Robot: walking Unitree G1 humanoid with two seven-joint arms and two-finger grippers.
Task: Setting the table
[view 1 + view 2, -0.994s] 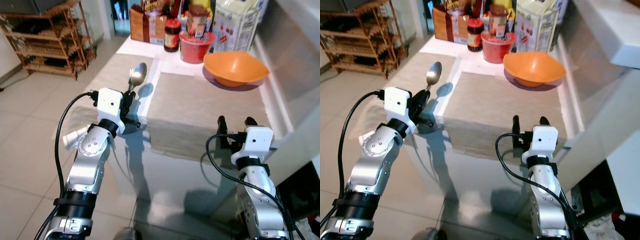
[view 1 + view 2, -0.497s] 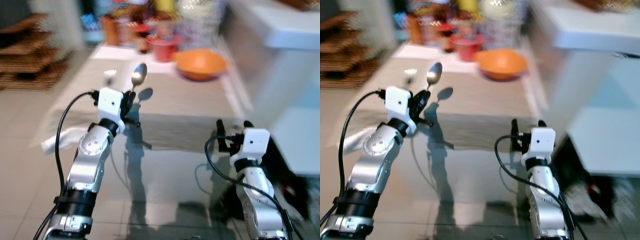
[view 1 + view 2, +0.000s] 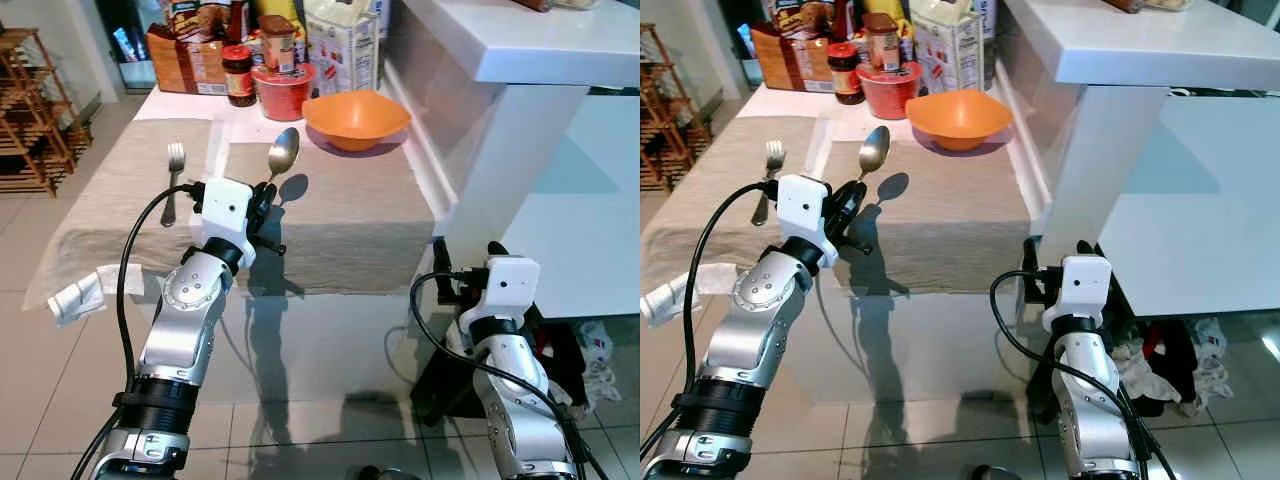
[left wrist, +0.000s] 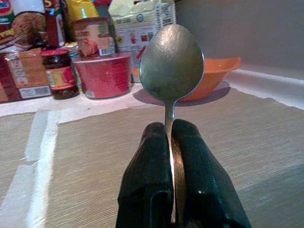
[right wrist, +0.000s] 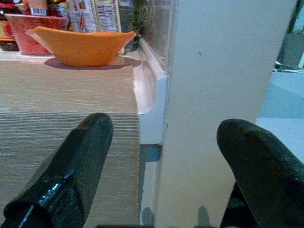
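Table (image 3: 330,215): beige cloth over it, running toward 12 o'clock.
Orange bowl (image 3: 356,117): by the cloth's far edge at the table's 1 o'clock.
Left gripper (image 4: 172,156): fingers pinched on the spoon (image 3: 283,153), held upright above the near cloth; the wrist view shows the handle clamped between the pads.
Right gripper (image 5: 161,166): fingers spread, holding nothing, at the table's 4 o'clock corner.
Fork (image 3: 172,180): flat on the cloth, at the spoon's 9 o'clock.
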